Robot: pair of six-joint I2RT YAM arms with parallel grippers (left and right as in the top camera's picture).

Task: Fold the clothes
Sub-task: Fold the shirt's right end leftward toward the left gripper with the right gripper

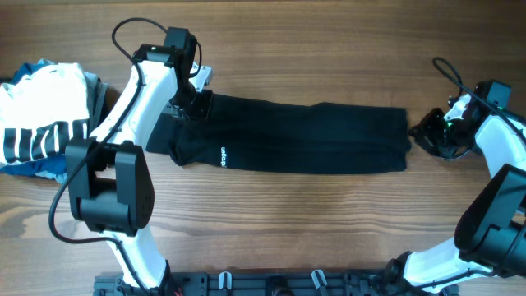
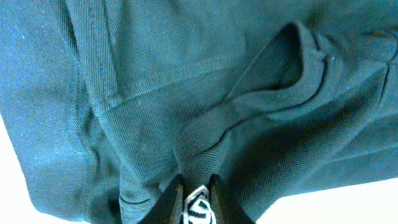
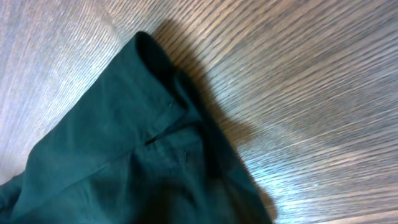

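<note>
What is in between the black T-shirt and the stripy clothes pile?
From the overhead camera, the left arm's white link crosses between the black T-shirt and the stripy pile; otherwise only bare wooden table shows there.

The shirt fills the frame, its ribbed band curving from the upper right down to bottom centre, where the left gripper is above it.

On my feed the left arm, at the black T-shirt's logo end, shows white links, bulky black joint housings and a thin black cable looping off it. The right arm, past the T-shirt's other end, matches: white shells, black joints, black cable.
</note>
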